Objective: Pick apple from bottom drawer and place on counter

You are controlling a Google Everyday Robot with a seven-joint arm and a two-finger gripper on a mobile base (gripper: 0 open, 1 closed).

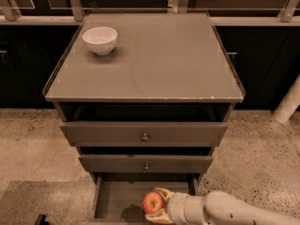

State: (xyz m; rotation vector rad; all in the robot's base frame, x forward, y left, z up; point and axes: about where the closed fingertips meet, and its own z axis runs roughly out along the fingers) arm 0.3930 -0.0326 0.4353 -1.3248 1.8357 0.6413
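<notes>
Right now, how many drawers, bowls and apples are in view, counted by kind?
Drawers: 3, the top drawer, middle drawer and bottom drawer.
Bowls: 1, the white bowl on the counter.
Apples: 1, the apple held by the gripper at the bottom drawer.
Total: 5.

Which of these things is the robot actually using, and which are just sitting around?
In the job: apple, held by the gripper inside the bottom drawer; counter.
Just there: white bowl on the counter; top drawer; middle drawer.
</notes>
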